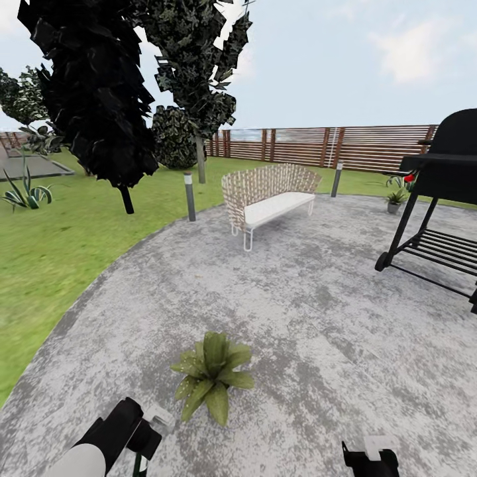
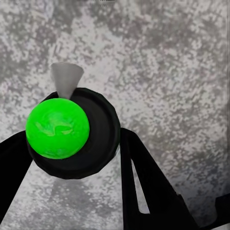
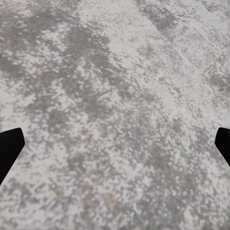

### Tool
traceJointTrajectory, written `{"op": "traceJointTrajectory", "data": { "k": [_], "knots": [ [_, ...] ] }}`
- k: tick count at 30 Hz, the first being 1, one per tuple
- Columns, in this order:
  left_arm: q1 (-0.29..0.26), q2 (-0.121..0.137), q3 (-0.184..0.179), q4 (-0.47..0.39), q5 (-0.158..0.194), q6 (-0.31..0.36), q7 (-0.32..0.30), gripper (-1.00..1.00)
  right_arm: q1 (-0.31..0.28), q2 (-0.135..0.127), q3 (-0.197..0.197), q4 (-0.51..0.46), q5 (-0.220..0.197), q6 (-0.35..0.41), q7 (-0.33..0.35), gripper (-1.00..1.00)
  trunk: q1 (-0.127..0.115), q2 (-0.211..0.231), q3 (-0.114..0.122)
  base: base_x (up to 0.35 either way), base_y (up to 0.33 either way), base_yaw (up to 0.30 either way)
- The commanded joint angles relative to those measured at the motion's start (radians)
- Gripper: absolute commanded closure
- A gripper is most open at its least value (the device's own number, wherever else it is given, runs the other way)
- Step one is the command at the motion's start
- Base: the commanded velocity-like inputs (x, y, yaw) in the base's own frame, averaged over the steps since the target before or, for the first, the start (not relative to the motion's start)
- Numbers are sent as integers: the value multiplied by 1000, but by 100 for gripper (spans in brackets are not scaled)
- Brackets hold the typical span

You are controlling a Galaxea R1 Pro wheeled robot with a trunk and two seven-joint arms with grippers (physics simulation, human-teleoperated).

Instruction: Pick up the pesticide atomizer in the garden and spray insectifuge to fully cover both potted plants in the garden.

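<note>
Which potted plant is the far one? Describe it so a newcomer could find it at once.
Start at the black grill on the stone patio's right side. Just beyond its front leg, near the wooden fence, stands the far potted plant. Unlike the near potted plant, it looks tiny and shows a grey pot.

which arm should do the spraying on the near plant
Left. Its gripper holds the atomizer between closed jaws, and in the head view it sits just beside the near plant. The right gripper is open and empty over bare patio.
</note>
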Motion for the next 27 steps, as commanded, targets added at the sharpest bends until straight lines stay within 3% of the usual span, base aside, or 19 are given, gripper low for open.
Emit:
{"op": "traceJointTrajectory", "data": {
  "k": [1,9,13,27],
  "knots": [
    [0,-1,8,-2,-9,3,-9,100,-1,1,-5,2,11,-4,-4,-100,0,0,-1,0,0,5],
    [0,-2,8,-1,-7,2,-10,100,-1,6,-5,2,11,-4,-5,-100,0,0,-5,31,-32,177],
    [0,-2,6,-1,-7,2,-9,100,-1,6,-5,2,11,-4,-5,-100,0,0,-7,154,-214,195],
    [0,-2,6,-2,-7,4,-6,100,-1,6,-5,2,11,-4,-5,-100,0,0,-7,29,-266,29]
  ]
}}
